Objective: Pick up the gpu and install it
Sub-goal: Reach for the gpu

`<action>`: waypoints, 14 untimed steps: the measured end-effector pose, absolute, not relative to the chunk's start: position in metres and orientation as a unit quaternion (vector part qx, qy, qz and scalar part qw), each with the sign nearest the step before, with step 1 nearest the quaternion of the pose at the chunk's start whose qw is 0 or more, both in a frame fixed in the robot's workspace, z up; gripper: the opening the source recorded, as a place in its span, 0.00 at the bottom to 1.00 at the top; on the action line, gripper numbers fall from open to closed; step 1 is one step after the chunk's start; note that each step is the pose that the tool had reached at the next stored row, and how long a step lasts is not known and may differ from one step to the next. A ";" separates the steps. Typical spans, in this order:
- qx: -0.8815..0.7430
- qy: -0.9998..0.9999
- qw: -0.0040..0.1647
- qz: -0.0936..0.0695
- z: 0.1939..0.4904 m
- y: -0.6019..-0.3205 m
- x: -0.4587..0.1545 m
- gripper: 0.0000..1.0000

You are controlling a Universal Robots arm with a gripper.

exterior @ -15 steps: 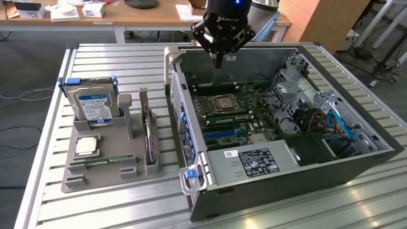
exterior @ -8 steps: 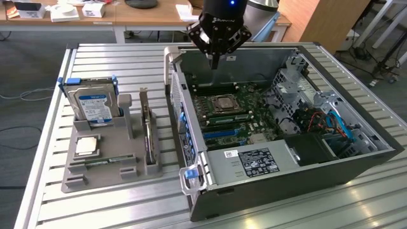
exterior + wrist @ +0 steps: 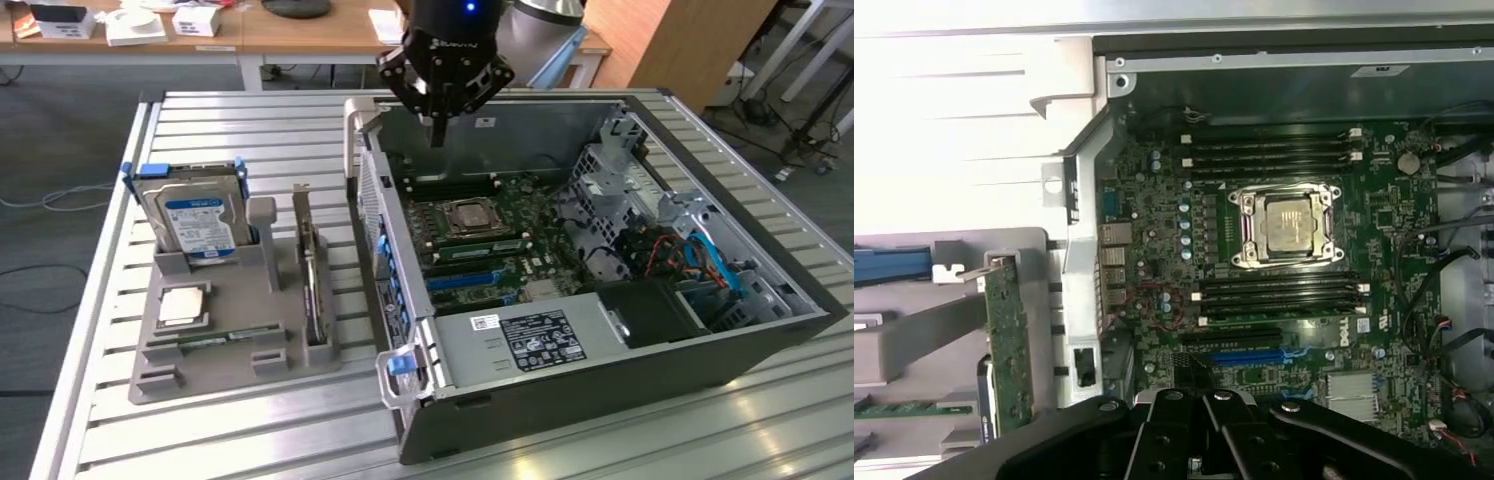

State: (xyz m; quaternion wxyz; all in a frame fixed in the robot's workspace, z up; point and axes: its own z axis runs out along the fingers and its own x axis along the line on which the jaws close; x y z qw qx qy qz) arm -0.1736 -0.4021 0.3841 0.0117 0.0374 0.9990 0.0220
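Note:
The gpu (image 3: 312, 285) is a thin dark card with a silver end bracket. It stands on edge in a slot of the grey holder (image 3: 214, 365), at the exterior view's left of the open computer case (image 3: 601, 370). In the wrist view the gpu (image 3: 1008, 340) shows edge-on as a green board beside the case wall. My gripper (image 3: 437, 125) hangs above the far end of the case, over the motherboard (image 3: 494, 235), with its fingers shut and nothing between them. The black fingers (image 3: 1254, 430) point at the motherboard (image 3: 1274, 260) near a blue slot (image 3: 1254, 355).
The grey holder also carries a hard drive (image 3: 200, 215) with a blue-white label, a processor (image 3: 183, 305) and a RAM stick (image 3: 220, 340). Everything rests on a slatted metal table (image 3: 107, 250). Cables and drive cages (image 3: 694, 260) crowd the case's right side.

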 end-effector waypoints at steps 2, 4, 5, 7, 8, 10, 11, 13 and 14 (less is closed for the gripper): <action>0.037 0.999 0.012 0.022 0.383 -0.402 -0.177 0.11; 0.037 0.999 0.011 0.022 0.382 -0.402 -0.181 0.11; 0.037 0.999 0.011 0.022 0.381 -0.402 -0.184 0.11; 0.037 0.999 0.011 0.022 0.380 -0.402 -0.188 0.11; 0.037 0.999 0.011 0.022 0.379 -0.402 -0.191 0.11; 0.037 0.999 0.011 0.022 0.378 -0.402 -0.197 0.11; 0.037 0.999 0.010 0.022 0.378 -0.402 -0.200 0.11; 0.038 0.999 0.010 0.022 0.377 -0.402 -0.204 0.11; 0.037 0.999 0.010 0.022 0.377 -0.402 -0.206 0.11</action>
